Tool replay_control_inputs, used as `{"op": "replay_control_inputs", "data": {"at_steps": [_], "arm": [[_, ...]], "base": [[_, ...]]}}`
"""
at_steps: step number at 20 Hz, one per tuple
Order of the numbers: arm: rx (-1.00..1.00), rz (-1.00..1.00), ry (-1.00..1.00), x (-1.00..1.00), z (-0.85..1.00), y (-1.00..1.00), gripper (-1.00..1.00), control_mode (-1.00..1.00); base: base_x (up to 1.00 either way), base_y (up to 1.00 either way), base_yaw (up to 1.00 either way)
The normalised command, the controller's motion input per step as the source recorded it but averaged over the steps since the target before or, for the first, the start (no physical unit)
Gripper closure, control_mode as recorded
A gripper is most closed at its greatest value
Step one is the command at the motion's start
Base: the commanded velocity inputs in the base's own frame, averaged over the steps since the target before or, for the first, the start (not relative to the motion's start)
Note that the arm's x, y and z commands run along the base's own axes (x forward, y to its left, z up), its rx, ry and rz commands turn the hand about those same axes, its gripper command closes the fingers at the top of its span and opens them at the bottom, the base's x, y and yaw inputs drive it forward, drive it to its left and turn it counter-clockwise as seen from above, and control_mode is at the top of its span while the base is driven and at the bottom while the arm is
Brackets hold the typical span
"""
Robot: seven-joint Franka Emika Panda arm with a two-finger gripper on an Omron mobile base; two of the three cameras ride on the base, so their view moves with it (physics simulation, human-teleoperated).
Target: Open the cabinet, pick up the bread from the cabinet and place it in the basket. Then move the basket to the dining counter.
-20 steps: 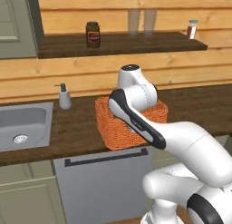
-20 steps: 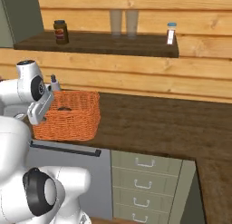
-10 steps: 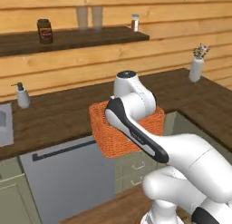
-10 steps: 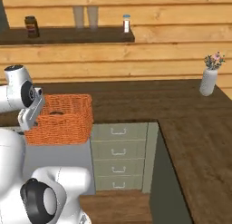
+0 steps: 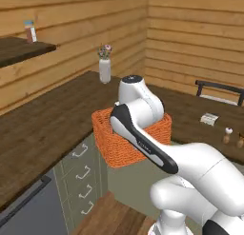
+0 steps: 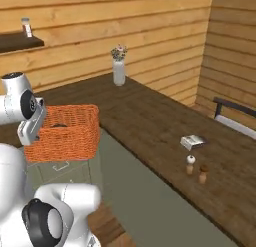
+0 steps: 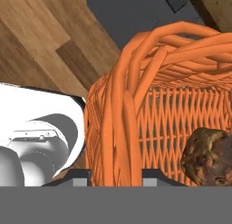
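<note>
Left base view: the orange basket point(image 5: 131, 139) hangs in the air off the edge of the dark wooden desk point(image 5: 43, 129), partly behind the white arm; a vase point(image 5: 105, 65) stands farther back. Right base view: the basket point(image 6: 65, 133) is held beside the arm. Hand view: the end effector point(image 7: 113, 175) is clenched on the basket rim point(image 7: 122, 109); the bread point(image 7: 209, 157) lies inside.

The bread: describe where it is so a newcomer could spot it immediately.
Find the orange wicker basket that the white arm carries beside the dark wooden counter. Inside, against its woven wall, lies the bread: a small, lumpy brown bun, the one dark thing amid orange weave.
</note>
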Motion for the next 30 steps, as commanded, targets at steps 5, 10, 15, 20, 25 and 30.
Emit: {"op": "replay_control_inputs", "data": {"at_steps": [5,10,15,20,25,30], "arm": [[0.00,0.00,0.00,0.00,0.00,0.00,1.00,1.00],[0.00,0.00,0.00,0.00,0.00,0.00,1.00,1.00],[0.00,0.00,0.00,0.00,0.00,0.00,1.00,1.00],[0.00,0.00,0.00,0.00,0.00,0.00,1.00,1.00],[0.00,0.00,0.00,0.00,0.00,0.00,1.00,1.00],[0.00,0.00,0.00,0.00,0.00,0.00,1.00,1.00]], "base": [[0.00,0.35,-0.94],[0.13,0.04,-0.81],[0.28,-0.81,-0.52],[0.63,-0.75,-0.38],[0.91,-0.25,-0.04],[0.54,0.00,0.09]]}}
